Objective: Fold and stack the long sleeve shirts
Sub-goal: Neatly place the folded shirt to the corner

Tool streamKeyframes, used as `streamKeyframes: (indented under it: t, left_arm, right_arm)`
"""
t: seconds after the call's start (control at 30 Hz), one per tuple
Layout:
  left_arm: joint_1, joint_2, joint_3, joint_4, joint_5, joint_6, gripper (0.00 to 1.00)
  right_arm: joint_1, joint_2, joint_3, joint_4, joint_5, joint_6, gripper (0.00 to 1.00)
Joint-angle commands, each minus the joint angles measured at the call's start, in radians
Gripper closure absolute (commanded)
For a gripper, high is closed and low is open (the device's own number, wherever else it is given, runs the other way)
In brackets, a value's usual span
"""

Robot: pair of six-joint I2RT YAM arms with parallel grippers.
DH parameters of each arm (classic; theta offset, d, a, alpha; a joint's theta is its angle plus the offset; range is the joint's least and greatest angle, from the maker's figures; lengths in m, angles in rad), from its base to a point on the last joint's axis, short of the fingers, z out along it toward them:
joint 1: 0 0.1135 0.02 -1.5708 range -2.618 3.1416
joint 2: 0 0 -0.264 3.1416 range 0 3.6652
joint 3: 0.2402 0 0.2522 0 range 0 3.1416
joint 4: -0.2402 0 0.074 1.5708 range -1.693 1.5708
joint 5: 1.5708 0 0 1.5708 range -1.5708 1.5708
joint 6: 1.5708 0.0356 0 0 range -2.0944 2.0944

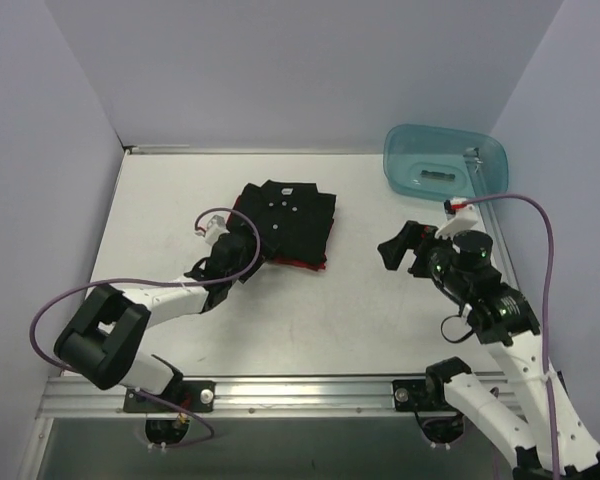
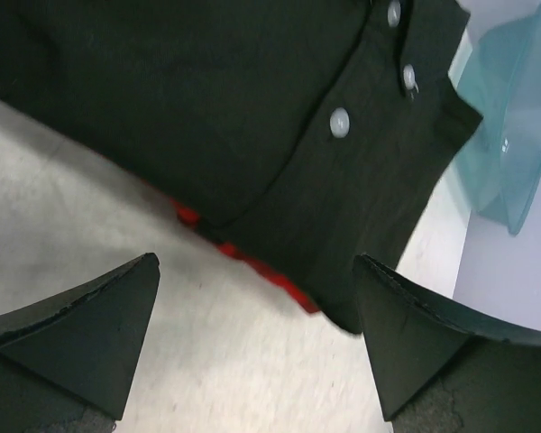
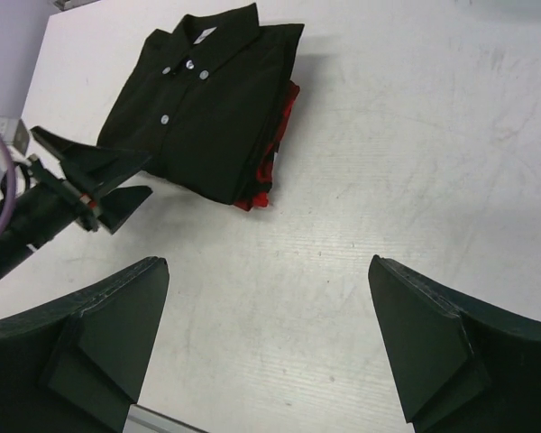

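Black shirt (image 1: 288,222) is stacked folded on plaid shirt (image 3: 255,200). Left gripper (image 2: 257,266) and right gripper (image 3: 269,266) are spread wide, empty; stack judged finished.

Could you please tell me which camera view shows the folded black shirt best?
The right wrist view: the black shirt shows nearly whole, collar and buttons clear. The top external view shows it small; the left wrist view catches only a close-up corner.

No readable text, label, brand, number or sign on anything in any of the views.
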Motion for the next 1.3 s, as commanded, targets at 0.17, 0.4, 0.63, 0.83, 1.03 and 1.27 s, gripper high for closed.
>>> streamKeyframes:
  t: [0.17,0.4,0.63,0.83,1.03,1.27]
  left_arm:
    - [-0.034,0.22,0.041,0.272,-0.134,-0.081,0.03]
    - [-0.043,0.346,0.044,0.369,-0.172,-0.107,0.29]
    - [-0.04,0.397,0.024,0.476,-0.229,-0.135,0.73]
    - [0.067,0.374,0.029,0.495,-0.262,-0.141,1.0]
    - [0.245,0.386,0.073,0.492,-0.223,-0.094,1.0]
    - [0.535,0.471,0.223,0.436,-0.026,0.032,1.0]
  right_arm:
    - [-0.005,-0.06,-0.033,-0.059,-0.058,-0.018,0.0]
    - [-0.005,-0.075,-0.044,-0.07,-0.057,-0.029,0.0]
    - [-0.005,-0.07,-0.046,-0.079,-0.055,-0.035,0.0]
    - [-0.005,-0.055,-0.033,-0.086,-0.061,-0.044,0.0]
    - [-0.004,-0.046,-0.012,-0.106,-0.045,-0.057,0.0]
    - [0.001,-0.02,0.016,-0.122,-0.023,-0.072,0.0]
